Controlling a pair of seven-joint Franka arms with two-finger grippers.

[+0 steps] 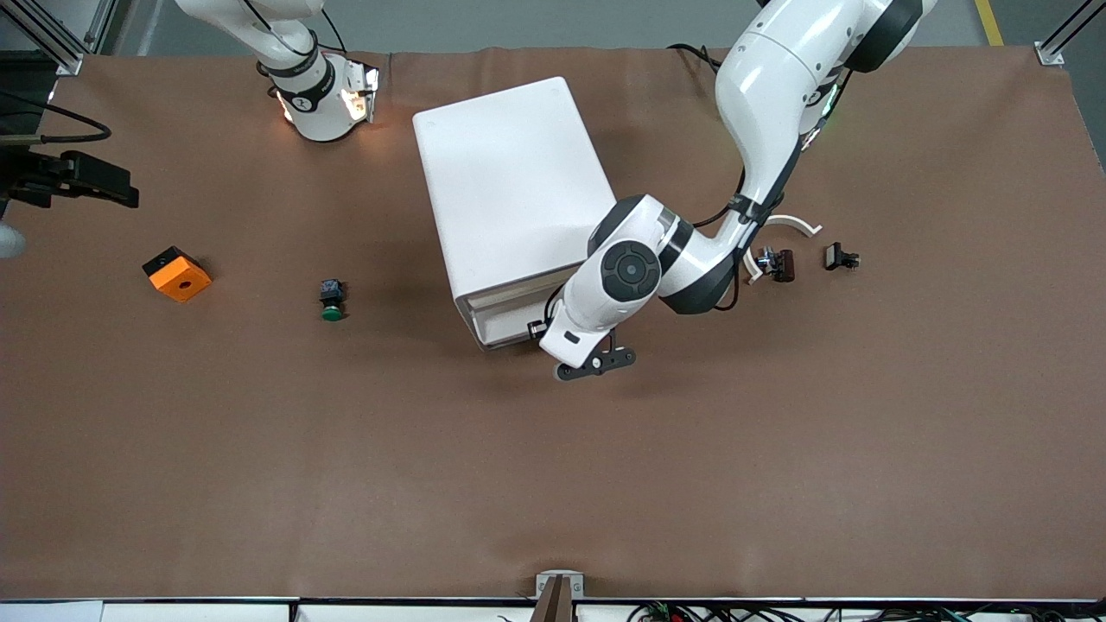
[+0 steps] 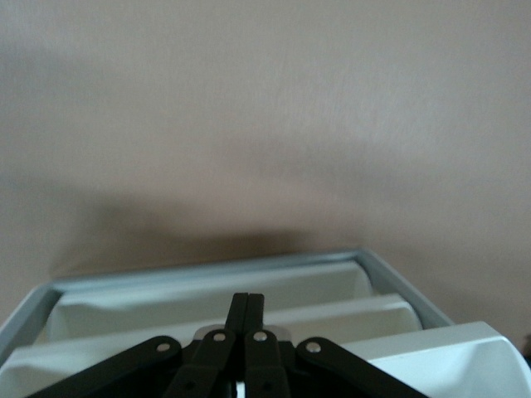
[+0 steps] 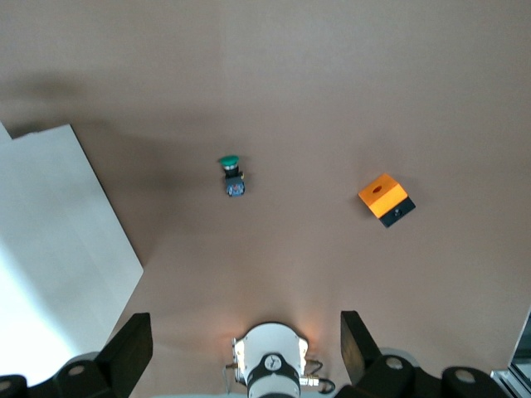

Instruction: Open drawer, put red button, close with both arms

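The left pincer (image 2: 247, 308), closed and empty, sits at the drawer (image 1: 505, 320) front. The right pincer (image 3: 245, 348) waits open, high over the worktop (image 1: 346, 475) near the green button (image 3: 231, 172).

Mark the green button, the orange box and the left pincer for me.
green button (image 1: 332, 313), front view, on its green cap.
orange box (image 1: 179, 276), front view, on its top face.
left pincer (image 2: 246, 305), left wrist view, at its shut fingertips.
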